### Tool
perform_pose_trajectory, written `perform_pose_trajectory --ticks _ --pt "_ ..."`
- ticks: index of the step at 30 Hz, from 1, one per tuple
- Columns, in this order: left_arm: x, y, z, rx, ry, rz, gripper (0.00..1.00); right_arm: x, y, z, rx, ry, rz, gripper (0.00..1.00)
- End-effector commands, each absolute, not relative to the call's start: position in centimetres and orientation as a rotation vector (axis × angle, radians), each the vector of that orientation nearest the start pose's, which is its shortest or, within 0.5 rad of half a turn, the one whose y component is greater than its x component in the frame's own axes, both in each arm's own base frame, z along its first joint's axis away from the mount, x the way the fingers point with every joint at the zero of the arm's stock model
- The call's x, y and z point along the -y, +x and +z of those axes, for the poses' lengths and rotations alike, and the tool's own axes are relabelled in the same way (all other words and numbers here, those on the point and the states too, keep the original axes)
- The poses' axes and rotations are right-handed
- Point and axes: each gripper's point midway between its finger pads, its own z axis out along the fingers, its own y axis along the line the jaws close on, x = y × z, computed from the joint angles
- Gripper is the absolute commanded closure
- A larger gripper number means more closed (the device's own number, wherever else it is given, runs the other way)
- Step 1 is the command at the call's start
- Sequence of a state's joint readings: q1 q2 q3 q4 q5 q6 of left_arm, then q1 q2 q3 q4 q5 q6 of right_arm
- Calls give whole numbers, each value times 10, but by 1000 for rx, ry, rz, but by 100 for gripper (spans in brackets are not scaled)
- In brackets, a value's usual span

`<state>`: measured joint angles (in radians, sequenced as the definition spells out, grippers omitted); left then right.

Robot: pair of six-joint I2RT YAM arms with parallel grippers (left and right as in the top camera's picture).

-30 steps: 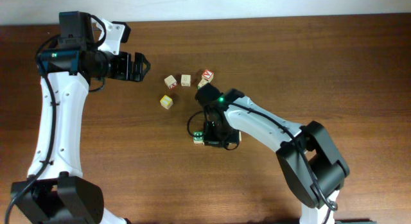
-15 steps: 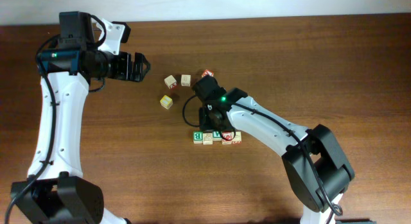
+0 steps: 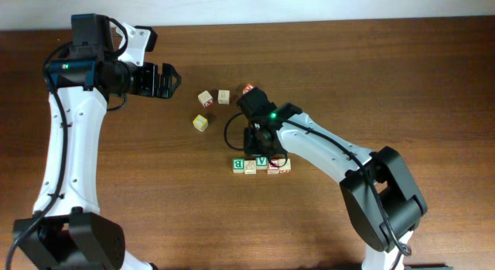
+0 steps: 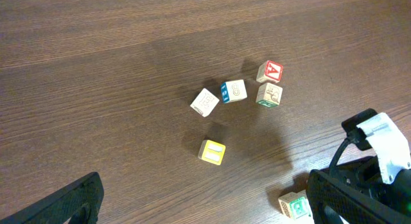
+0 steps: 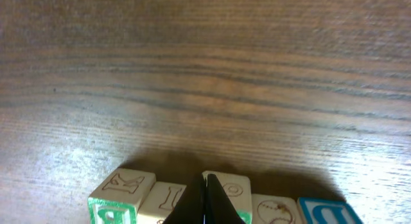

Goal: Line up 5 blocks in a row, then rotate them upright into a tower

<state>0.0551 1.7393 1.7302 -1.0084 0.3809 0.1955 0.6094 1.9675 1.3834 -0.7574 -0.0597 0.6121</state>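
From overhead, your right gripper is pinched shut and has drawn back from a second ago, uncovering the row of blocks. Your left gripper stays wide open, unmoved. In the left wrist view, the green end block sits bottom right. In the right wrist view, the closed fingertips hang over the row's middle.

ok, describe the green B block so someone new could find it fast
On the wooden table, look for the short row of blocks at the shut right gripper. The green B block is the cube at the row's left end. Its neighbour is a pale block, and the green V block sits two places along.
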Motion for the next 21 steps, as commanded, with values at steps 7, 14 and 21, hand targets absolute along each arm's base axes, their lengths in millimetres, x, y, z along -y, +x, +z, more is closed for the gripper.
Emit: perform_pose_trajectory --ticks 7,14,21 --pt "39 438 239 -2485 341 -375 1 -251 324 28 -3040 -14 315 96" --pt "39 438 239 -2485 341 -375 1 -253 331 29 -3012 -13 333 95" --pt "39 438 239 -2485 341 -375 1 -242 344 24 -2997 47 323 94"
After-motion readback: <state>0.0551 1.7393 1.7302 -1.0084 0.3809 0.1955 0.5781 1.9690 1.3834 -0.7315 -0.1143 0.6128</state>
